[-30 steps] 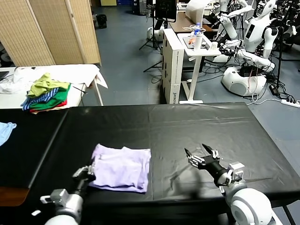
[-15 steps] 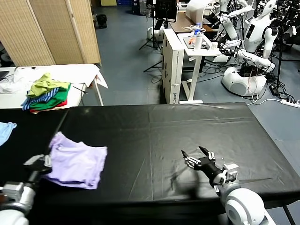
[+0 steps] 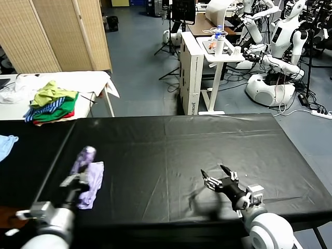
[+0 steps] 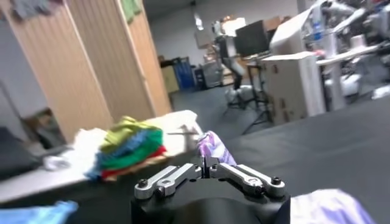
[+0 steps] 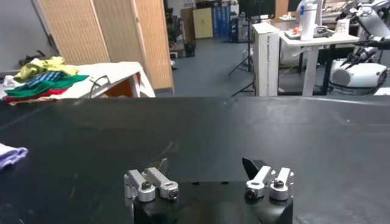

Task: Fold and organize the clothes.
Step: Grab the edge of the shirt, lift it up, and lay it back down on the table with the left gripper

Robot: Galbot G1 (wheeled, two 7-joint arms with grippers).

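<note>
Black sheeting covers the table point(image 3: 218, 140) in a robot lab. Near its left front edge the lavender T-shirt point(image 3: 89, 176) hangs bunched, partly lifted off the surface, pinched in the closed left gripper point(image 3: 78, 179) (its fingers meet on the fabric). The right gripper point(image 3: 220, 179) hovers low at the front right, jaws spread, holding nothing. Behind, a clothes pile point(image 3: 51, 102) sits on a white side table point(image 3: 93, 80).

Robotics lab. White humanoid robots point(image 3: 282, 36) are standing on wheeled bases at the back, with cables point(image 3: 311, 106) trailing over the grey floor point(image 3: 140, 88). A monitor point(image 3: 183, 10) on a stand, a white cart point(image 3: 199, 72) and folding screens point(image 3: 57, 33) are surrounding a black tabletop point(image 3: 171, 150).
</note>
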